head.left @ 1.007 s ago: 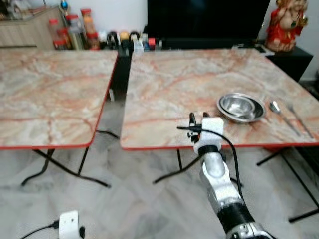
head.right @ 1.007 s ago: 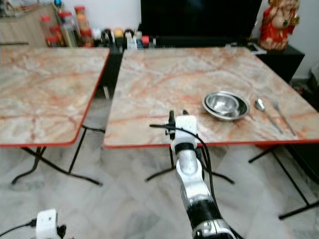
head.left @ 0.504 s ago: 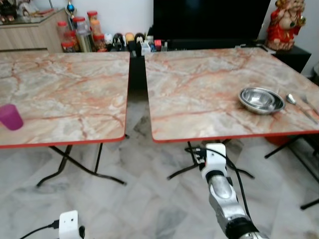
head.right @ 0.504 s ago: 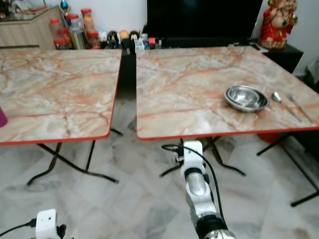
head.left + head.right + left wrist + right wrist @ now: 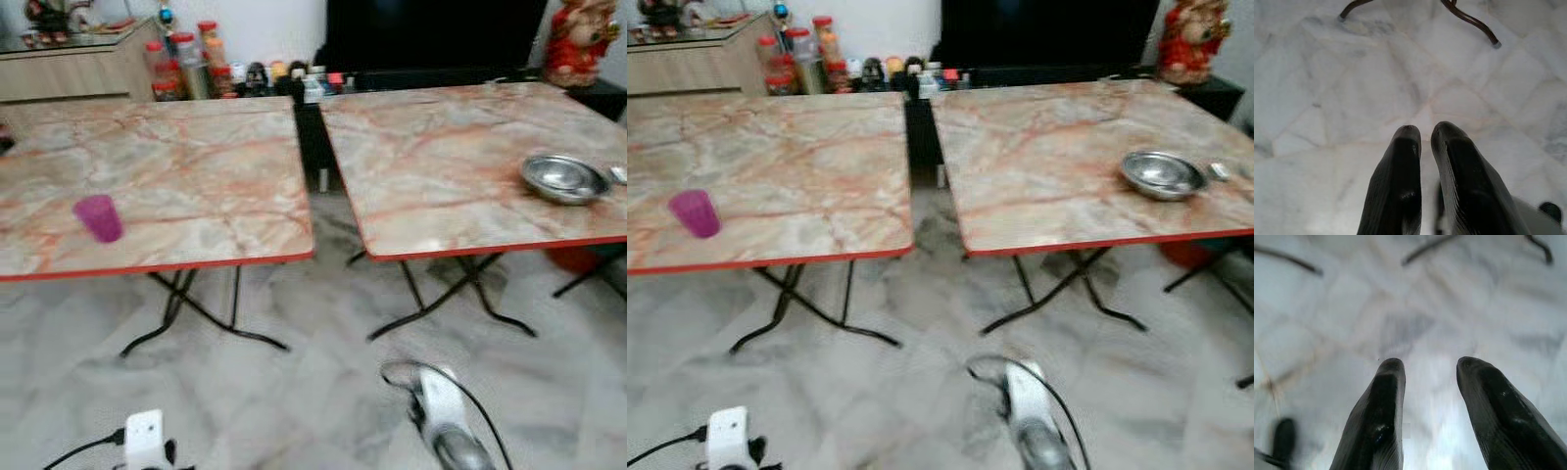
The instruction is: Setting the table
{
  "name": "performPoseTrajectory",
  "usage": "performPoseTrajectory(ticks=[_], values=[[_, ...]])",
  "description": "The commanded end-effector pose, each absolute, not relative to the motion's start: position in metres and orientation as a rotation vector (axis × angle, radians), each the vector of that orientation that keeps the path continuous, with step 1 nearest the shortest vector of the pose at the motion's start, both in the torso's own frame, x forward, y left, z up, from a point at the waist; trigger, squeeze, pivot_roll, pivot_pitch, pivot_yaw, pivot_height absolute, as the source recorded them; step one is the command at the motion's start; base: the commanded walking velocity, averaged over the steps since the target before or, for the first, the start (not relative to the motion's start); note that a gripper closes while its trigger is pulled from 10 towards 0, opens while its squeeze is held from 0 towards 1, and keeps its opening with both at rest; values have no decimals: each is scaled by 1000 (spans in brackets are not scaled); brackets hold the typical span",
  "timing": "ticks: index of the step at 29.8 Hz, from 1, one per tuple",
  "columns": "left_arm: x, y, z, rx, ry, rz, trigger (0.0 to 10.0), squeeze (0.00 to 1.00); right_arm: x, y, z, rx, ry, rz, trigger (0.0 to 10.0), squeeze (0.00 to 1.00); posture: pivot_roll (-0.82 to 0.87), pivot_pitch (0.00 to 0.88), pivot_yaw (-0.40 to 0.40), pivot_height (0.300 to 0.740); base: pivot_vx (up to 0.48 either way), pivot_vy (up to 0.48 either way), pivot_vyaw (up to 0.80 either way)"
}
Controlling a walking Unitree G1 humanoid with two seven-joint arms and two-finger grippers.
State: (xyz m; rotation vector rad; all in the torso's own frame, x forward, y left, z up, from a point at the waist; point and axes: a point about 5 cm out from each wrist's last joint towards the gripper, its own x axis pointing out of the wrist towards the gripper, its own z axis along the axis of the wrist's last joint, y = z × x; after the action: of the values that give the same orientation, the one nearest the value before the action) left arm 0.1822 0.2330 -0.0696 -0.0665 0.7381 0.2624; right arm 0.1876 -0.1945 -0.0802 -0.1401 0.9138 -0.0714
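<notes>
Where the head camera looks down, two marble-topped folding tables stand side by side with a narrow gap between. Left table (image 5: 196, 186) carries a purple cup (image 5: 99, 216) at about 9 o'clock, near its front red edge. Right table (image 5: 441, 166) bears a steel bowl (image 5: 564, 178) at 3 o'clock, with a small pale item just beyond it at the frame edge, too blurred to name. Jars and bottles (image 5: 196, 69) line the wall at 12 o'clock beside a dark screen (image 5: 431, 34); a red figurine (image 5: 578, 44) stands at 1 o'clock.

Low at 6 o'clock the right arm (image 5: 446, 426) hangs over the marble floor (image 5: 294, 392), cable looped on it, blurred.

Left wrist view: left gripper (image 5: 1424, 133) points at bare floor, fingertips nearly together, clenched on nothing; curved black table feet (image 5: 1469, 22) lie beyond.

Right wrist view: right gripper (image 5: 1430, 364) over blurred floor, fingers parted, released.
</notes>
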Motion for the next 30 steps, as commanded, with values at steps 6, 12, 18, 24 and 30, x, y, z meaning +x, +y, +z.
performPoseTrajectory(ticks=[6, 12, 18, 24, 30], values=[[186, 241, -65, -55, 710, 287, 10000, 0, 195, -180, -79, -112, 904, -34, 10000, 0, 80, 0, -2, 714, 0, 0, 800], [191, 242, -62, -51, 693, 293, 10000, 0, 200, -176, -76, -120, 897, -22, 10000, 0, 83, 0, -4, 714, 0, 268, 732], [196, 242, -59, -42, 671, 290, 10000, 0, 202, -174, -76, -112, 896, -19, 10000, 0, 86, 0, -6, 714, 0, 1, 522], [205, 234, -55, -56, 635, 240, 10000, 0, 201, -176, -76, -95, 903, -39, 10000, 0, 82, 0, -7, 714, 0, 0, 0], [211, 234, -52, -57, 626, 236, 10000, 0, 198, -177, -78, -101, 914, -41, 10000, 0, 83, 0, -10, 714, 0, 0, 0]])
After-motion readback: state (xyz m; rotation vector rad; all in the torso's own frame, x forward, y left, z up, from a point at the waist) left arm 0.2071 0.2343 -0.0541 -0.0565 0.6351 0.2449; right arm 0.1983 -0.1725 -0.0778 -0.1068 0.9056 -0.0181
